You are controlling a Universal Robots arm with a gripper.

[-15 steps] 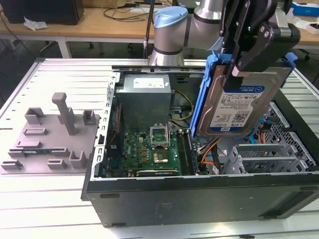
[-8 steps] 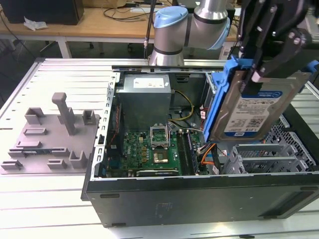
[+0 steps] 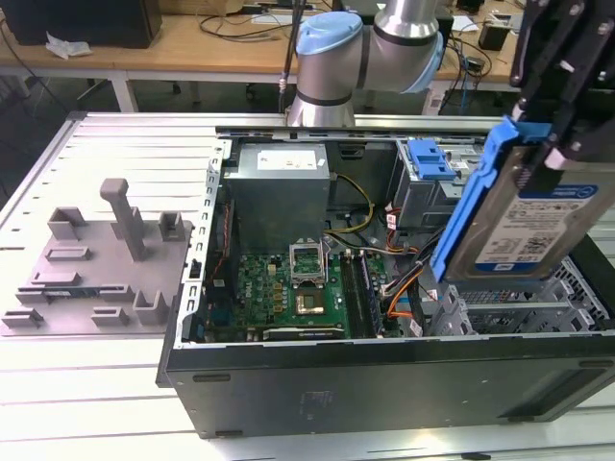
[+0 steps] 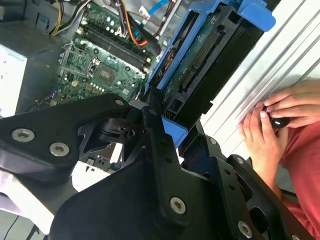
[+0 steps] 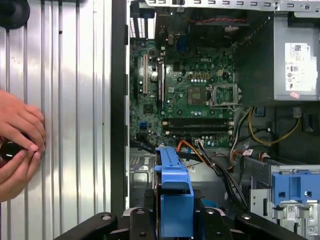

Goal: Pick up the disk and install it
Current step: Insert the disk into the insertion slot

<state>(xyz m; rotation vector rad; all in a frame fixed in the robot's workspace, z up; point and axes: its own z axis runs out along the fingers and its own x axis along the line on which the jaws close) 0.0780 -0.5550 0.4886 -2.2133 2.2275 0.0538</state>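
Note:
The disk (image 3: 533,216), a silver drive with a white-and-blue label in a bright blue frame, hangs tilted above the open case's drive cage (image 3: 509,307) at the exterior view's right. My black gripper (image 3: 555,144) comes down from above and is shut on the disk's upper end. In the second wrist view the gripper (image 4: 175,132) clamps the blue frame, and the disk (image 4: 210,55) shows its connector edge. In the first wrist view the disk's blue frame (image 5: 174,185) sticks out from the gripper (image 5: 175,212) over the case interior.
The open computer case (image 3: 384,370) holds a green motherboard (image 3: 288,288), a grey power supply (image 3: 281,187), loose cables and a blue clip (image 3: 430,158) at the back. A grey fixture plate (image 3: 96,259) lies at the exterior view's left. A person's hands (image 5: 17,135) rest on the ribbed table beside the case.

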